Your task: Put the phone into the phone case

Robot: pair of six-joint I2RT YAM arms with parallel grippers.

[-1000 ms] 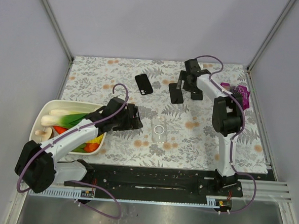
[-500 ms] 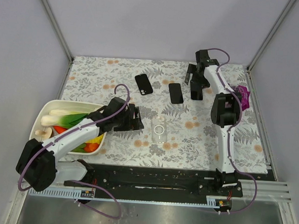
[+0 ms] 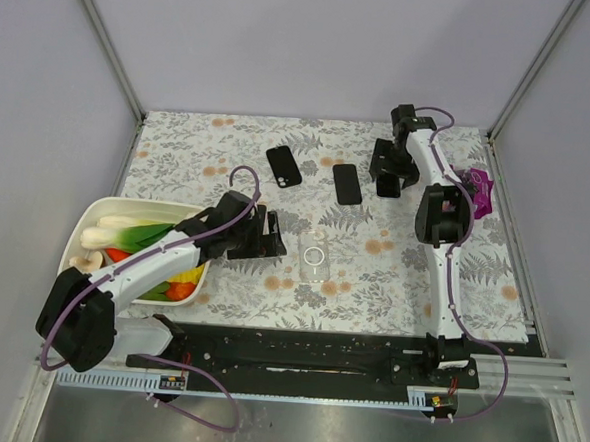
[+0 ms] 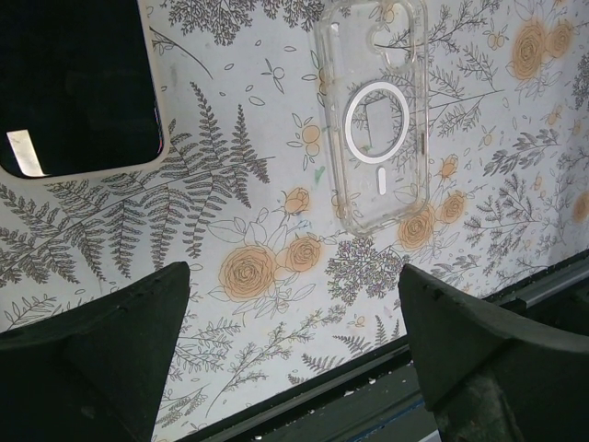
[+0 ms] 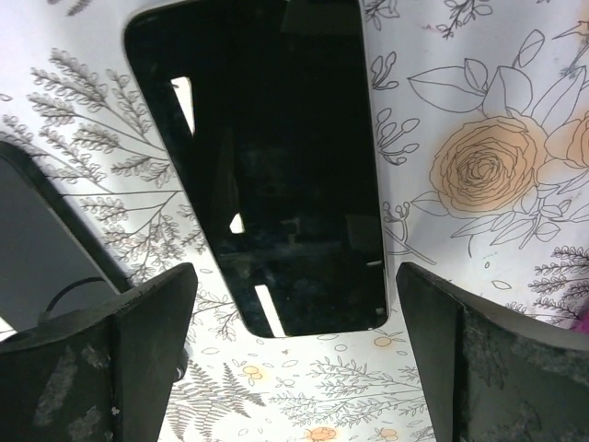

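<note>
From above, the flowery tabletop (image 3: 179, 154) has three black phones lying flat near the back. The far phone (image 3: 283, 165) is more to the left. The middle phone (image 3: 347, 183) lies just beside the right tool (image 3: 386, 176). The clear phone case (image 3: 315, 257) lies nearer the front, apart from the phones. The left tool (image 3: 271, 237) sits just to the left of the case. A white tray (image 3: 106, 205) of vegetables is on the left, and a purple packet (image 3: 477, 187) is on the right.

In the left wrist view, the left tool (image 4: 293, 276) is spread wide and holds nothing. The phone case (image 4: 373, 110) lies flat a little ahead of it. A dark phone (image 4: 74, 83) peeks in at the top left. I cannot tell which phone it is.

In the right wrist view, the right tool (image 5: 294, 276) is also spread wide and empty. The rightmost phone (image 5: 267, 166) lies flat, shiny side up, with its near end between the two fingers. It is turned a little, and it sits closer to one finger than the other.

I think the step now is picking up this phone. The phone is thin, so the tool should go down low. It should turn to match the phone and get it in the middle. Then it should squeeze the long sides softly. The left tool could hold the case so it does not slide.
</note>
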